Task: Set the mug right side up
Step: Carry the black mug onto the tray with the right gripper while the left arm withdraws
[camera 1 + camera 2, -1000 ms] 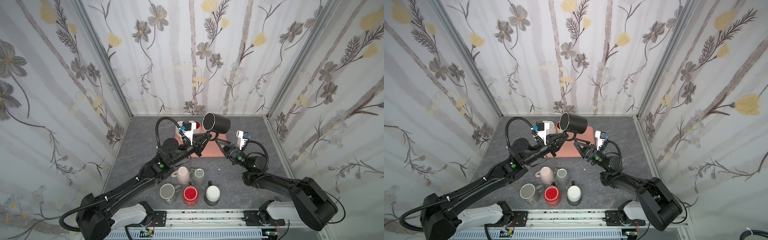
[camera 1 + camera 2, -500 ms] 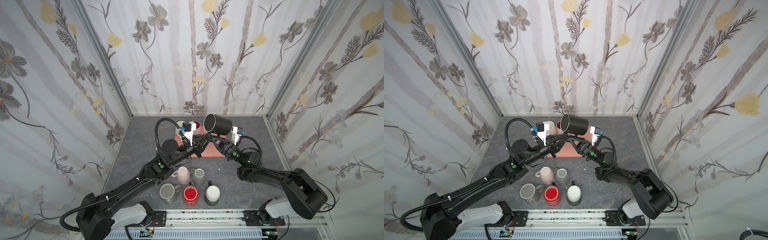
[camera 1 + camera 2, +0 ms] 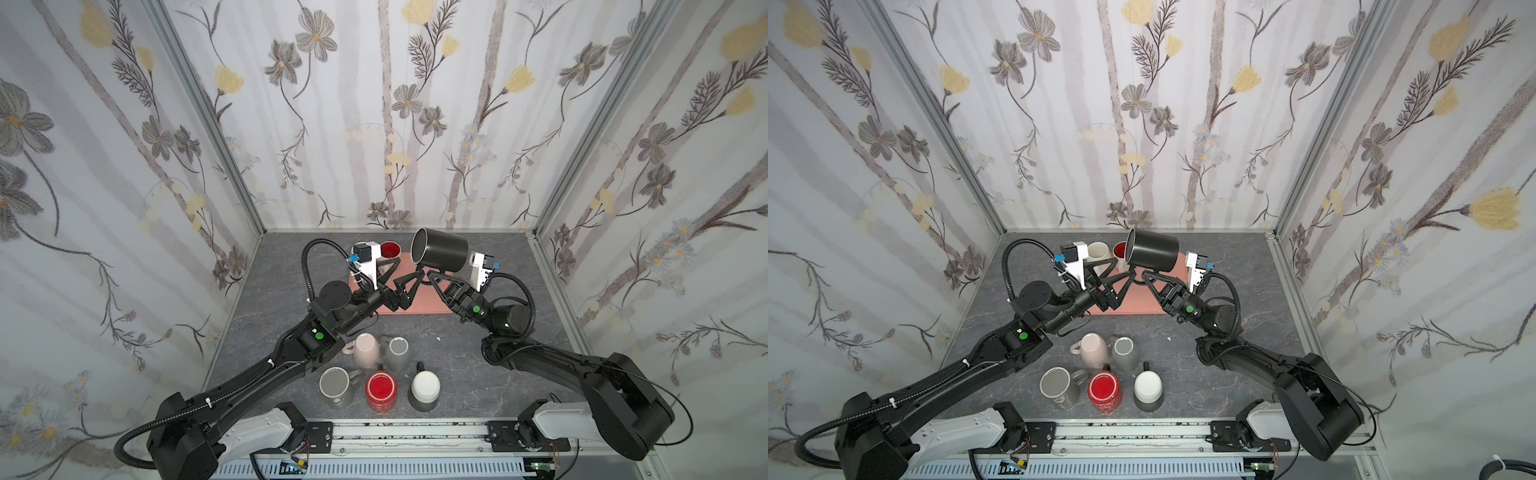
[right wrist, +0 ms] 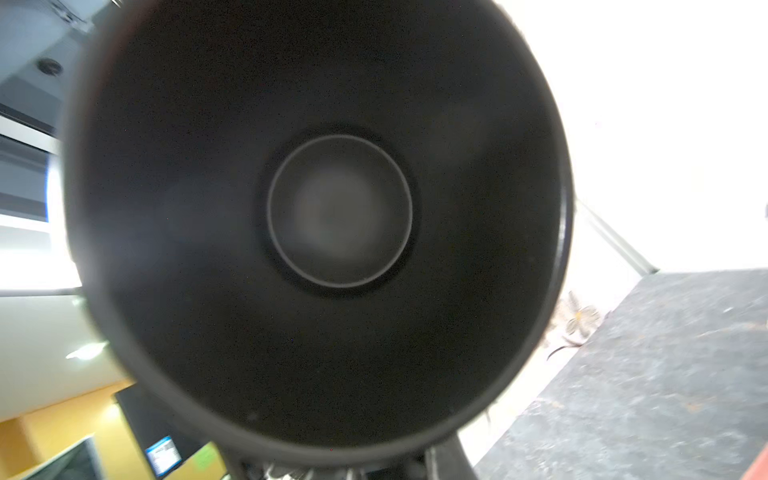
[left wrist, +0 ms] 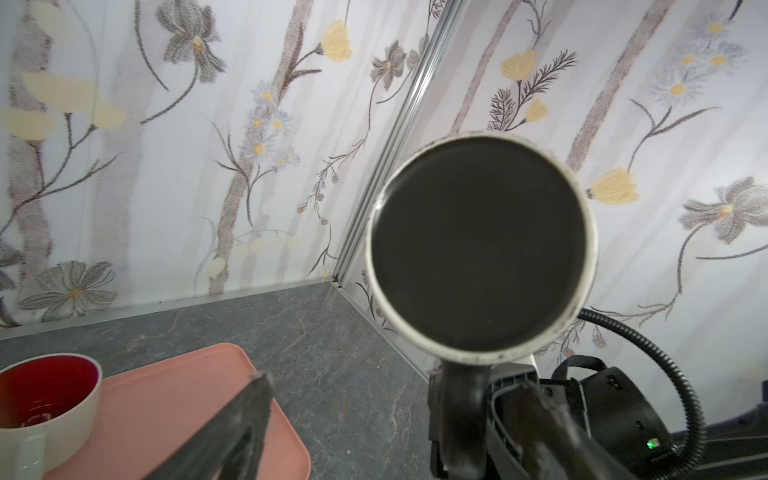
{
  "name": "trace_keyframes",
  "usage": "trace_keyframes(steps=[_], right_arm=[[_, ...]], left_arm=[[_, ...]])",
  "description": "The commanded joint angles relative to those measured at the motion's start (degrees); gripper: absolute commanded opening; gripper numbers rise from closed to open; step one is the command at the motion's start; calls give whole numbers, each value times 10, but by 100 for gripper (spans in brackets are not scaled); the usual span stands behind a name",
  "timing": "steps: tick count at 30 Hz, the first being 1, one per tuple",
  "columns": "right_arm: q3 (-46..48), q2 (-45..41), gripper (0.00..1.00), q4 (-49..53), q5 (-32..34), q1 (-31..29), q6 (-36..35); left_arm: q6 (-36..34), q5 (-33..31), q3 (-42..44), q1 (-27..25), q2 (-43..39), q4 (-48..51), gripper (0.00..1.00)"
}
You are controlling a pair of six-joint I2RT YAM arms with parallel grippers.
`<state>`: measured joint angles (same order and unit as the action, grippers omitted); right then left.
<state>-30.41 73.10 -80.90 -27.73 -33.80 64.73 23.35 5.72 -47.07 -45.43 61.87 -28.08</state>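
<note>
A black mug (image 3: 442, 249) (image 3: 1154, 249) hangs on its side above the pink tray (image 3: 428, 303) (image 3: 1133, 299). My right gripper (image 3: 430, 275) (image 3: 1144, 273) is shut on the handle under the mug's body. My left gripper (image 3: 409, 266) (image 3: 1123, 266) (image 5: 395, 382) is open, its fingers spread wide just left of the handle and touching nothing. In the left wrist view the mug (image 5: 482, 249) shows a flat round end with a pale ring. The right wrist view looks into the mug's dark hollow (image 4: 332, 208), and that gripper's fingers are hidden below it.
A red-lined cup (image 3: 390, 249) (image 5: 45, 395) and a cream cup (image 3: 1098, 249) stand at the tray's back left. Near the front are a pink mug (image 3: 365, 349), two grey mugs (image 3: 397, 351) (image 3: 334, 384), a red one (image 3: 381, 388) and a white one (image 3: 424, 388). Walls enclose three sides.
My right gripper came in from the right and shut on the mug's handle. My left gripper then opened and let go. The mug stayed aloft.
</note>
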Motion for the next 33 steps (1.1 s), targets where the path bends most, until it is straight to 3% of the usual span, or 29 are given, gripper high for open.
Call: trace_keyframes(steps=[1,5,8,11,20,33], right_arm=[[-8,-55,0,188,65,9,-95],[-100,-76,0,569,172,18,-242],[-190,-22,0,732,224,23,-329],[-263,47,0,818,275,24,-396],[-492,289,0,984,418,25,-511],[-655,455,0,1041,452,32,-540]], left_arm=[[-8,-75,15,1,-27,30,100],[-18,-148,36,0,-64,75,100],[-26,-199,43,0,-77,114,100],[-27,-228,50,0,-88,146,100],[-4,-262,78,1,-138,185,100],[5,-270,101,1,-176,203,100]])
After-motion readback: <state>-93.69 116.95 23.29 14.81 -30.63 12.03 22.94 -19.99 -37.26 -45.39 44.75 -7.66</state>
